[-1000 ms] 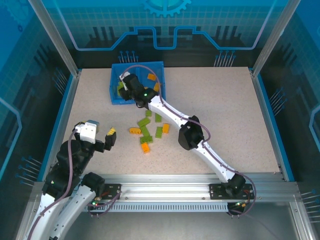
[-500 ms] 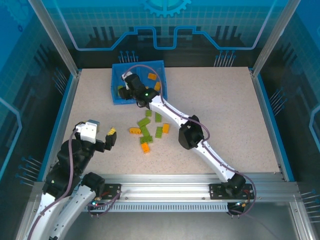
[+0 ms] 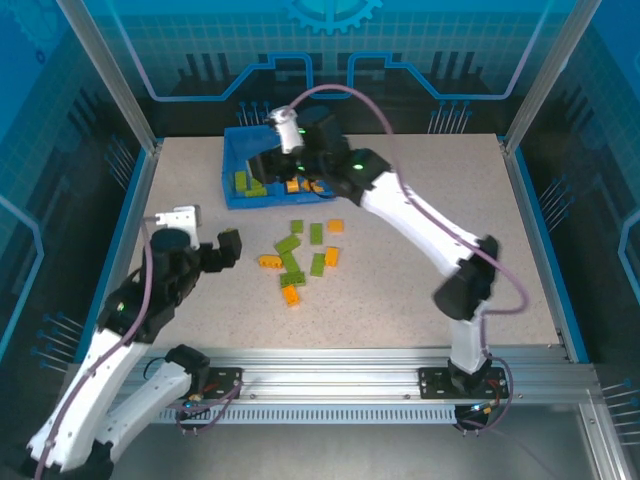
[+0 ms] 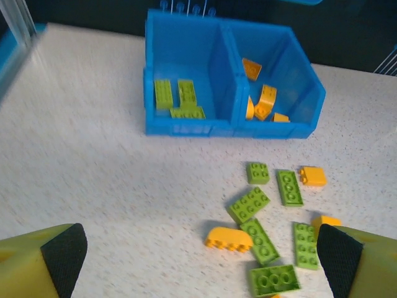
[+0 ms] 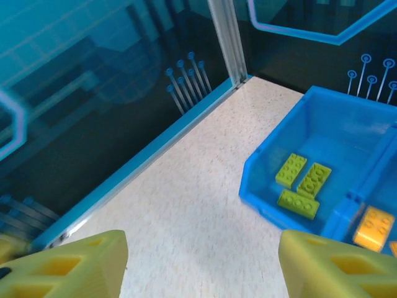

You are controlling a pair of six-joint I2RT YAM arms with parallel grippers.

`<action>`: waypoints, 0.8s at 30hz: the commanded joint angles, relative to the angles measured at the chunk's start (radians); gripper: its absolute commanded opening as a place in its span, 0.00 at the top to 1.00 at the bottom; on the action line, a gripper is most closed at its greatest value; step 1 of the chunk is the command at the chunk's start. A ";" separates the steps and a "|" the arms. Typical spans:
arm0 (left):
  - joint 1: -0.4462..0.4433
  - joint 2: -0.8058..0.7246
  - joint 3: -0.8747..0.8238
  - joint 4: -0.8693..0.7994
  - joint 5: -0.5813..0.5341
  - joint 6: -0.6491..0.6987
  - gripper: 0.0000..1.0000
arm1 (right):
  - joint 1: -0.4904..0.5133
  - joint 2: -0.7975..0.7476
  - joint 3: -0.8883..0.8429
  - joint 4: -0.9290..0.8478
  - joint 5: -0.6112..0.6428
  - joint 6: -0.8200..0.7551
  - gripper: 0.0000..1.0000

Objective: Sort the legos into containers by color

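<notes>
Legos [image 4: 248, 205] lie in two places: a loose scatter on the speckled beige tabletop [image 4: 93, 174] and a sorted share inside the blue tray [image 4: 186, 127]. From the left wrist both compartments of the tray are plain to see. Three lime green bricks lie flat in the left one. Orange bricks, four or perhaps five since they overlap, are tumbled in the right one, some tilted against the walls. A thin divider [image 4: 224, 74] parts the two.

Overhead, the right arm [image 3: 410, 215] reaches across and covers much of the tray, so its contents are harder to read there. That view does lay out the whole loose group, near the tabletop's middle and short of the tray. The right wrist view looks down at an angle on the green compartment and catches one orange brick beyond the divider.

The tray is glossy, translucent plastic with steep walls. The bricks are studded rectangles, apart from some orange pieces with a rounded, arched back.

The left claw [image 4: 201, 257] stands wide apart with nothing between its yellow fingers [image 4: 25, 267], which are tipped with black pads. It hangs above the tabletop before the loose bricks. The right claw [image 5: 201, 267] is likewise parted and empty, hovering by the tray's green compartment.
</notes>
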 commanded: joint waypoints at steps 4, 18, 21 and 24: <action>0.001 0.222 -0.049 -0.031 0.122 -0.602 0.01 | -0.041 -0.384 -0.473 -0.063 -0.045 -0.095 0.23; -0.024 0.740 -0.018 0.125 0.308 -1.144 0.13 | -0.052 -0.680 -0.945 -0.164 -0.186 -0.098 0.00; -0.025 0.808 0.015 0.128 0.293 -1.152 0.16 | -0.050 -0.696 -0.954 -0.155 -0.186 -0.094 0.00; -0.024 0.857 0.025 0.142 0.282 -1.156 0.19 | -0.046 -0.702 -0.955 -0.154 -0.184 -0.098 0.00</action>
